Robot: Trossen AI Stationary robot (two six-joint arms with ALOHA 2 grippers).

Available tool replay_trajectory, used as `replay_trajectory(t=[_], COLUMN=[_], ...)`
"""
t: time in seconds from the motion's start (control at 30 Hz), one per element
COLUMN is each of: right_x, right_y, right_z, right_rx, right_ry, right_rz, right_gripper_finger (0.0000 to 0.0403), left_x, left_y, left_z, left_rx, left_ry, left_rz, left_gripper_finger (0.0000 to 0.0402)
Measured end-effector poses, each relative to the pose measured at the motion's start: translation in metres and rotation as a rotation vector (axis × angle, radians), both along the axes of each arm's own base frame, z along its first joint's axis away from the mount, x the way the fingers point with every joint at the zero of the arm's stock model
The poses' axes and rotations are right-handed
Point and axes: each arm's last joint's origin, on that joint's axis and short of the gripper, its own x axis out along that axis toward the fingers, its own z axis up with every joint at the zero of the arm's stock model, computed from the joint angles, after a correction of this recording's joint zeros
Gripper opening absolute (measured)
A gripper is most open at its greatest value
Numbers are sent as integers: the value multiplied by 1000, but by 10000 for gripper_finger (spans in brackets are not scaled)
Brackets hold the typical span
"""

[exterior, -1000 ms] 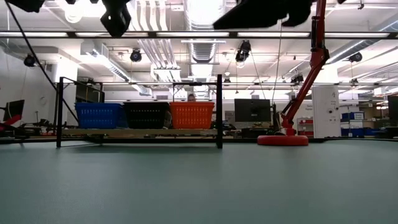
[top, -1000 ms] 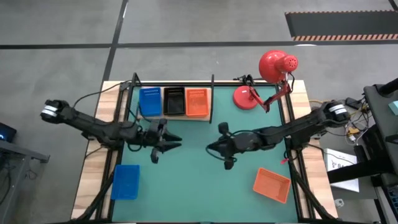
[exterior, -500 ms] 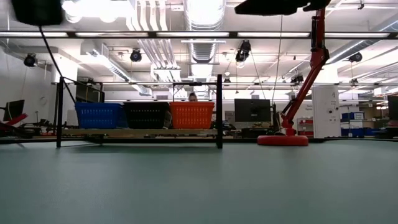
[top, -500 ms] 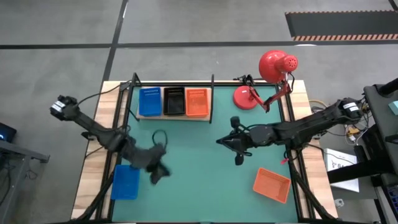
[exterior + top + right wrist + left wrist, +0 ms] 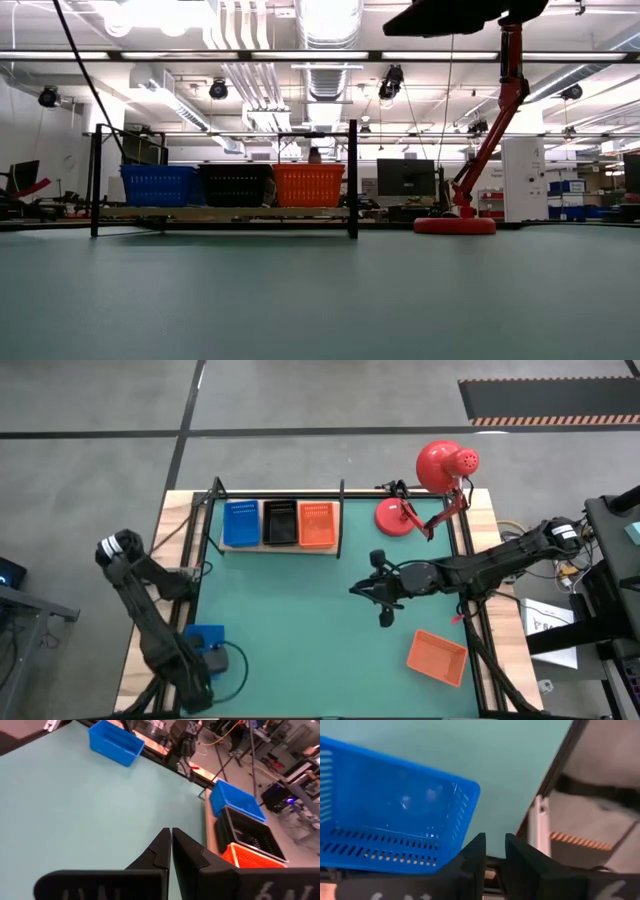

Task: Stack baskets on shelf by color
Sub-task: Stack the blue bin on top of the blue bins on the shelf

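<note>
High view: three baskets already parked abreast on the shelf (image 5: 280,550) — blue (image 5: 241,523), black (image 5: 280,523), orange-red (image 5: 316,524) — presumably the colour bases to stack on. Loose blue basket (image 5: 205,652) down at the near-left corner of the green mat (image 5: 320,620), left gripper (image 5: 492,852) right above its edge, fingers nearly pinched together, gripping nothing yet; probably lining up a grab. Loose orange basket (image 5: 437,657) near the right corner, right gripper (image 5: 383,600) mid-mat, well apart from it, jaws clenched and empty. Red desk lamp (image 5: 430,490) beside the shelf. Low view: open workshop, ceiling lights, monitors behind.
</note>
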Motion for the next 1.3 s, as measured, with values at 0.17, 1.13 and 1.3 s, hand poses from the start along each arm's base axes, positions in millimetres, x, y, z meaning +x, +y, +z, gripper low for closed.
replay_trajectory(t=[0.17,1.13,1.3], right_x=[0,-1,-1], right_y=[2,2,2], right_z=[-1,-3,-3], right_rx=[31,71,71], right_ry=[8,34,33], right_rz=[48,44,43], right_gripper_finger=[9,9,9], left_x=[-2,39,64], left_y=[-17,-33,-20], left_z=[-18,-40,-2], left_rx=[33,59,66], left_ry=[48,82,48], left_rz=[-49,-216,-193], left_gripper_finger=[87,3,1])
